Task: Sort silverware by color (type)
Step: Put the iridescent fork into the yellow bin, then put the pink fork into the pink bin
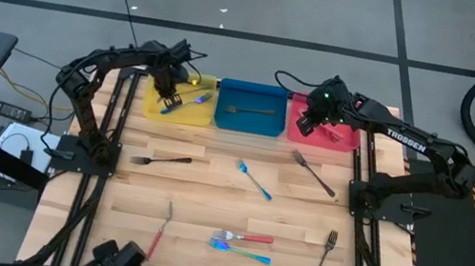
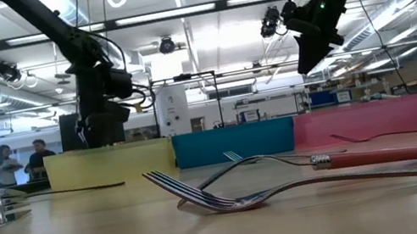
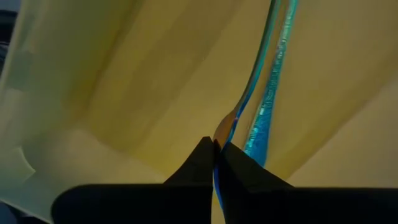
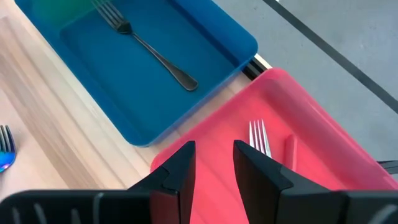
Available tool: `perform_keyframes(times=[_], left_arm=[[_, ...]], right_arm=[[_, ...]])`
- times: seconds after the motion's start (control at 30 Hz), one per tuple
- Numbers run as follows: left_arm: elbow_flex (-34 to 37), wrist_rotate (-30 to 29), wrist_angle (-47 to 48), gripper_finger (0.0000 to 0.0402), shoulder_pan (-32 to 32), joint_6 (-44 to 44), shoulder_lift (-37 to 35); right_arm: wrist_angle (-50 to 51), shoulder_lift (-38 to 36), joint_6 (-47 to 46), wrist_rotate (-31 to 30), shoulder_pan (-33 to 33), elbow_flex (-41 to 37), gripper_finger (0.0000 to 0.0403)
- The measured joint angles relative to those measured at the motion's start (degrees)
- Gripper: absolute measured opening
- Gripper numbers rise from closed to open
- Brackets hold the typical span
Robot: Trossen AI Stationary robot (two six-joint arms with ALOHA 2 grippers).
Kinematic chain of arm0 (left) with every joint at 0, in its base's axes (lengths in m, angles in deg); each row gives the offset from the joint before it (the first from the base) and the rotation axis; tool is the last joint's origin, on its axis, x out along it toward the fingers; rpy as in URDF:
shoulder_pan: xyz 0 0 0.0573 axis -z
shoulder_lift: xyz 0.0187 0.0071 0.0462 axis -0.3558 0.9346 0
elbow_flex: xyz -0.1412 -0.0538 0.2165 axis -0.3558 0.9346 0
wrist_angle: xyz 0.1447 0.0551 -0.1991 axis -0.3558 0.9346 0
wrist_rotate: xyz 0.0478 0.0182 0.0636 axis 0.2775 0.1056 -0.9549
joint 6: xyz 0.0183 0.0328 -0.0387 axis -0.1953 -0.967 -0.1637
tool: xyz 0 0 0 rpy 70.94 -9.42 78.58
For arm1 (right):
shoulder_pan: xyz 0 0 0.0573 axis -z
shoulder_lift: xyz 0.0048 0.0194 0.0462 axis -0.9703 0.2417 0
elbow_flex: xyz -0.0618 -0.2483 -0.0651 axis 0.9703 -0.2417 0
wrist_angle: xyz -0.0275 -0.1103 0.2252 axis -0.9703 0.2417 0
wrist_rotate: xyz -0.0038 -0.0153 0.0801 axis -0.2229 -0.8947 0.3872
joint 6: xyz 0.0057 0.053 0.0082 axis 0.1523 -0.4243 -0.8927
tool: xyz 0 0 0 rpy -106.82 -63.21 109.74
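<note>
Now left hand [image 3: 214, 163] pinches blue-handled utensil [image 3: 264, 106] over yellow tray [image 3: 112, 87].

Back row crowded, front of the table mostly open

Three trays sit edge to edge along the far side, yellow tray [image 1: 153, 105], blue tray [image 1: 249, 121] and red tray [image 1: 344, 141], with the left gripper [image 1: 169, 99] low inside the yellow one and the right gripper [image 1: 308, 124] hanging over the red one, so no way through back there. The wooden table [image 1: 208, 191] in front gives wide bare lanes between the scattered silverware [image 1: 241, 242].
</note>
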Motion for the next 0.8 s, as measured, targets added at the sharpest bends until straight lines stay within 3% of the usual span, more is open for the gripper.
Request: perform_keyframes(times=[0.23,0.5,0.63,0.8], left_arm=[[-0.1,0.0,-0.3,0.0043,-1.0,-0.8,1.9],[-0.4,0.0,-0.8,0.0050,-1.0,-1.2,4.4],[-3.5,-0.3,1.8,0.0062,-0.6,-0.6,3.8],[-11.1,-0.4,11.5,0.0076,1.6,1.1,3.8]], right_arm=[[0.4,0.0,1.2,0.0,0.0,0.0,0.0117],[-0.4,0.0,2.9,0.0,0.0,0.0,0.0117],[-2.2,0.0,3.0,0.0,0.0,0.0,0.0116],[-4.7,0.0,3.0,0.7,-0.4,0.0,0.0117]])
